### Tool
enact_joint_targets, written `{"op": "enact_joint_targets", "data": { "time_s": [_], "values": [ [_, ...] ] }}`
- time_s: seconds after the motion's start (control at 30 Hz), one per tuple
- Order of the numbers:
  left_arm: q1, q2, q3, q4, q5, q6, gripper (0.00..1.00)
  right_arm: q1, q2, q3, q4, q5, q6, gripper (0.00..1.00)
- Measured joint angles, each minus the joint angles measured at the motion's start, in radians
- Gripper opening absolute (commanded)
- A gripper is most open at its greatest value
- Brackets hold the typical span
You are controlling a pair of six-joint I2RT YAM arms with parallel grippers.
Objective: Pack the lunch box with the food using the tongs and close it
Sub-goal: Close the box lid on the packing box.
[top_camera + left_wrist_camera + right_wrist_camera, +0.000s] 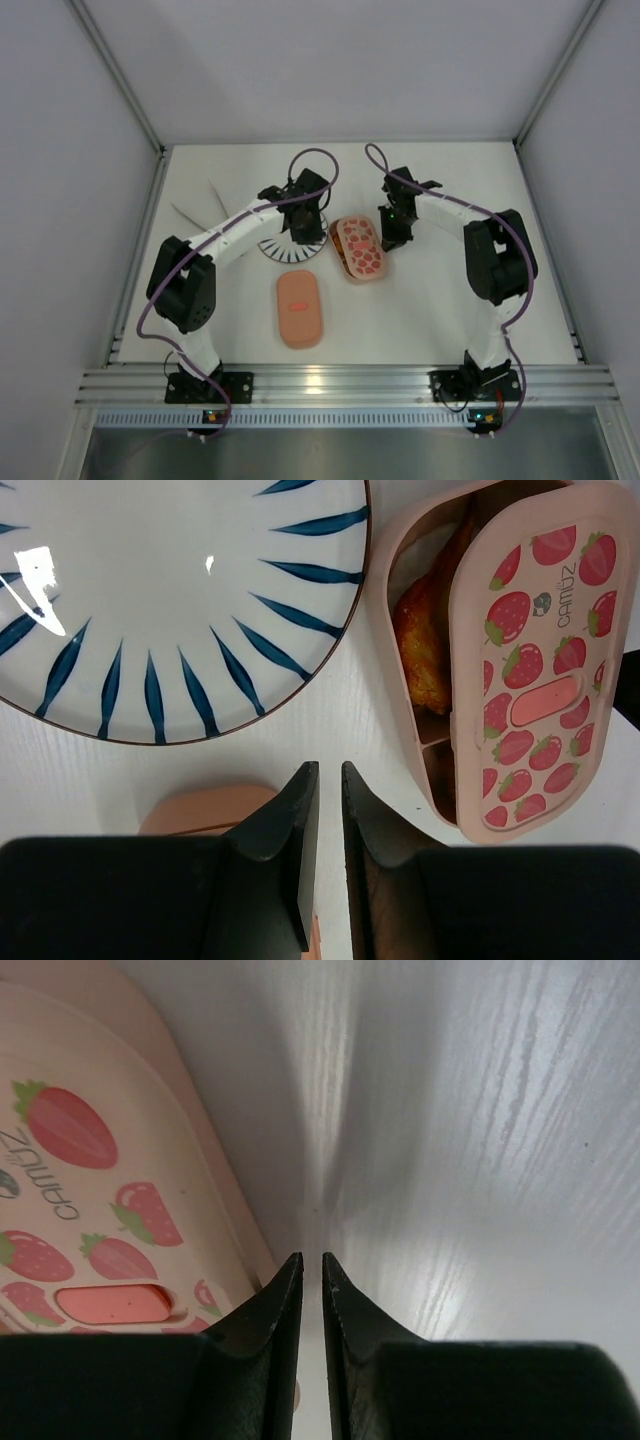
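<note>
The lunch box (pixel 358 248) lies mid-table: a pink tray (pixel 400 695) with a strawberry-spotted lid (pixel 540 670) resting askew on it, so its left compartments show. Orange-brown food (pixel 425 645) sits in the tray. A plain pink lidded part (pixel 299 308) lies nearer me. The tongs (pixel 200 205) rest at the far left. My left gripper (pixel 300 228) hovers over the plate's edge, left of the box; its jaws (pixel 328 770) are almost together and empty. My right gripper (pixel 393 238) is low beside the spotted lid (pixel 90 1210), its jaws (pixel 311 1257) shut and empty.
A round white plate (pixel 150 600) with dark radial stripes lies left of the lunch box, partly beneath my left arm. White walls enclose the table on three sides.
</note>
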Motion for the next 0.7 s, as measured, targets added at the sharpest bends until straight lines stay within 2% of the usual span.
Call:
{"op": "enact_joint_targets", "data": {
  "time_s": [0.7],
  "values": [
    [-0.006, 0.076, -0.011, 0.014, 0.04, 0.0, 0.19, 0.018, 0.055, 0.167, -0.013, -0.029, 0.009, 0.14]
  ]
}}
